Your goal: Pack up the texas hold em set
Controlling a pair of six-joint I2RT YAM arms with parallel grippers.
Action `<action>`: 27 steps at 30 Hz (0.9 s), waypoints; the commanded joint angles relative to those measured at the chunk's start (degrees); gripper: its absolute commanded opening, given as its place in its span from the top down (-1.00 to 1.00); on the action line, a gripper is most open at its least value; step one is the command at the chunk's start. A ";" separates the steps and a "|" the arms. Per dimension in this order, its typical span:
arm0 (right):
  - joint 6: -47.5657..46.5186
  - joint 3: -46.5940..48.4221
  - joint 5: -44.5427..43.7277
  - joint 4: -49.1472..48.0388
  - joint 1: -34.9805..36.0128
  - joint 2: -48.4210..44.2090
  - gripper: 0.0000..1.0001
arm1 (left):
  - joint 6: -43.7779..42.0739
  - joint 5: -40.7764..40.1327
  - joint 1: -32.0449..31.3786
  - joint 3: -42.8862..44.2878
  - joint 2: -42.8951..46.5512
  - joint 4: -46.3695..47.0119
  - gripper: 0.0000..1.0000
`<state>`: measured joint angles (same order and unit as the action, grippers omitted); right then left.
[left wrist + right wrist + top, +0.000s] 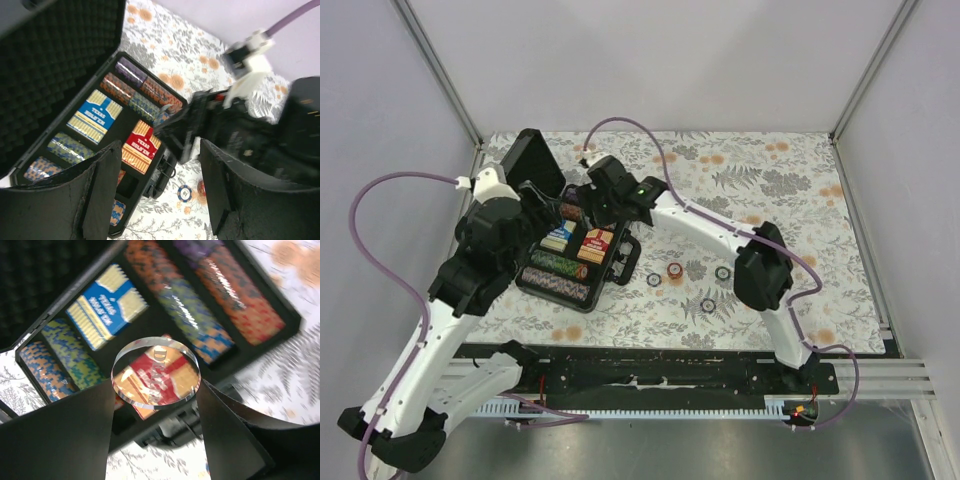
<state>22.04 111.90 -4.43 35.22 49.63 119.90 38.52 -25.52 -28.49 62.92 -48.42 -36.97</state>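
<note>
The black case (552, 296) of the texas hold em set lies open left of centre, with its foam lid (535, 160) raised at the back. It holds rows of coloured chips (200, 310), a blue deck (107, 307) and a red deck (141, 146). My right gripper (156, 390) hovers over the case, shut on a clear round disc marked DEALER (156, 372). My left gripper (159, 150) is open and empty above the case's left side. Several loose chips (674, 271) lie on the cloth right of the case, a blue one (184, 192) among them.
A floral cloth (770, 190) covers the table, and grey walls enclose it on three sides. Both arms crowd over the case, with the right arm's wrist (240, 130) close in front of my left fingers. Purple cables (380, 250) loop beside each arm.
</note>
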 commanded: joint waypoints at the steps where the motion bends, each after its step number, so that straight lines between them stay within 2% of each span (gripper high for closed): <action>1: -7.00 8.06 -0.05 -4.72 4.33 6.83 -0.21 | -1.79 -7.00 -0.16 5.89 2.10 -5.20 -0.40; 12: -14.83 15.10 -4.36 -14.65 9.08 16.41 -0.22 | -1.17 -6.12 -0.25 6.96 4.65 -8.91 -0.40; 19: -16.68 17.65 -7.35 -14.83 9.52 19.85 -0.25 | -1.43 -5.86 -0.25 6.70 4.57 -9.26 -0.40; 27: -17.03 18.62 -5.95 -15.27 9.53 22.22 -0.32 | -1.52 -5.95 -0.16 6.69 4.04 -9.26 -0.40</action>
<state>6.09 127.24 -10.20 23.24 59.05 140.90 38.28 -29.98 -28.49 68.10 -44.18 -46.70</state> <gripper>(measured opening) 0.684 0.700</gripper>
